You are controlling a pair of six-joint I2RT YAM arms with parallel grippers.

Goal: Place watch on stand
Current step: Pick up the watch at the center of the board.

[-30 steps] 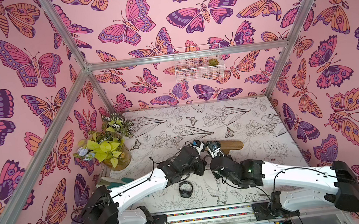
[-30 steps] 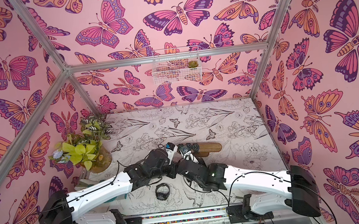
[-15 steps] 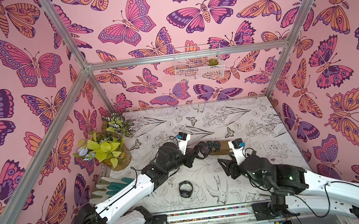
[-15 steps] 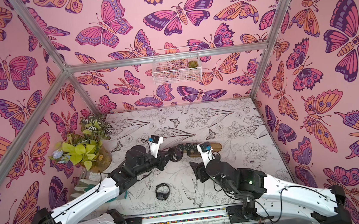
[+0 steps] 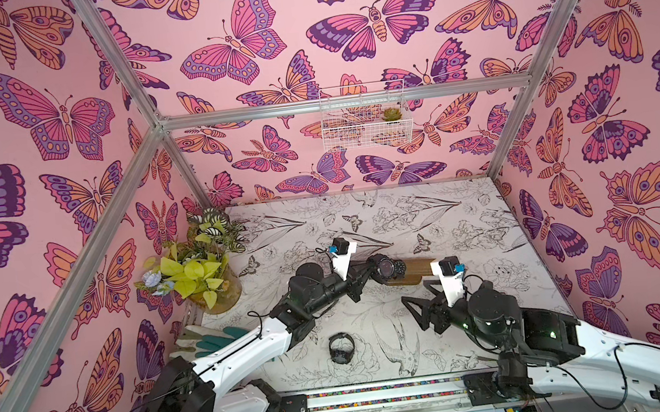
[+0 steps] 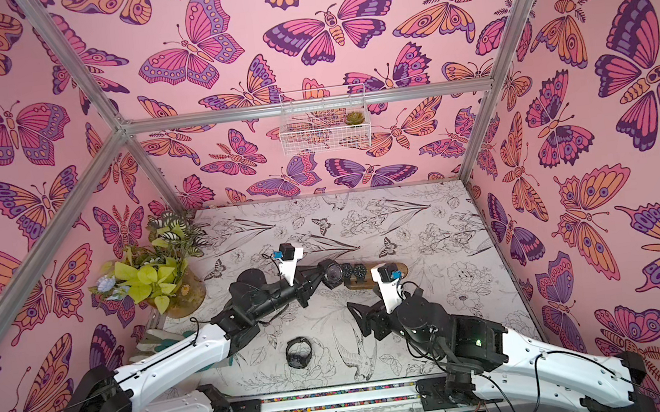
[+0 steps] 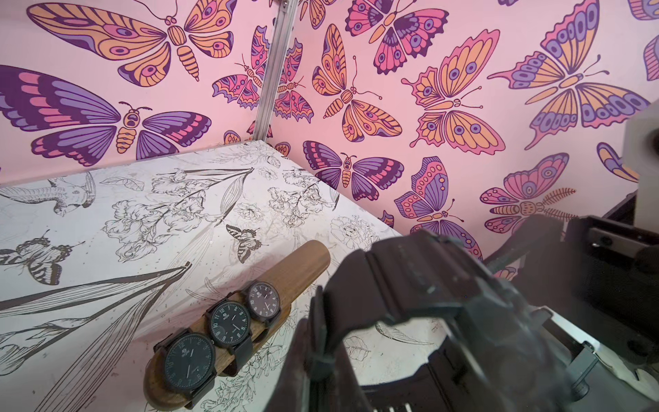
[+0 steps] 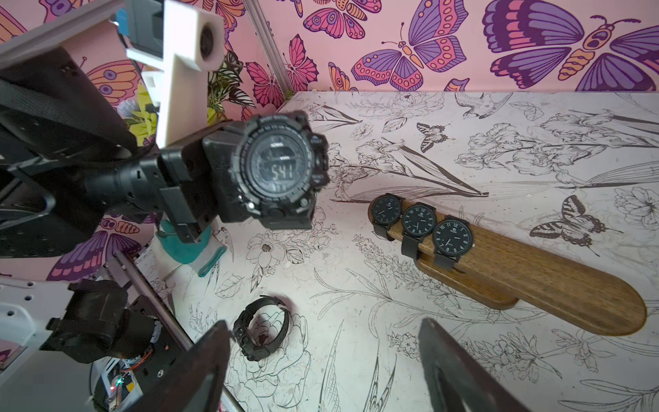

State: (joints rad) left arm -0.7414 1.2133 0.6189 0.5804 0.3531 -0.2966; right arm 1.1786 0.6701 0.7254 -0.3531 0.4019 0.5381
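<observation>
My left gripper (image 5: 369,273) is shut on a chunky black digital watch (image 5: 386,268) (image 6: 333,274) (image 8: 278,167), held in the air just off the left end of the stand (image 5: 416,271) (image 6: 402,269). The watch's strap (image 7: 410,285) fills the left wrist view. The stand (image 8: 535,281) (image 7: 299,271) is a brown wooden bar; three black round-faced watches (image 8: 419,223) (image 7: 228,321) sit on its left part. My right gripper (image 5: 417,313) (image 6: 359,317) (image 8: 328,374) is open and empty, high over the table in front of the stand.
Another black digital watch (image 5: 341,348) (image 8: 262,328) lies on the table near the front. A potted plant (image 5: 202,279) stands at the left, with gloves (image 5: 209,341) in front of it. A white wire basket (image 5: 365,115) hangs on the back wall.
The right gripper has let go of the held watch, opened wide and risen. The left gripper keeps the watch by the stand's left end.
</observation>
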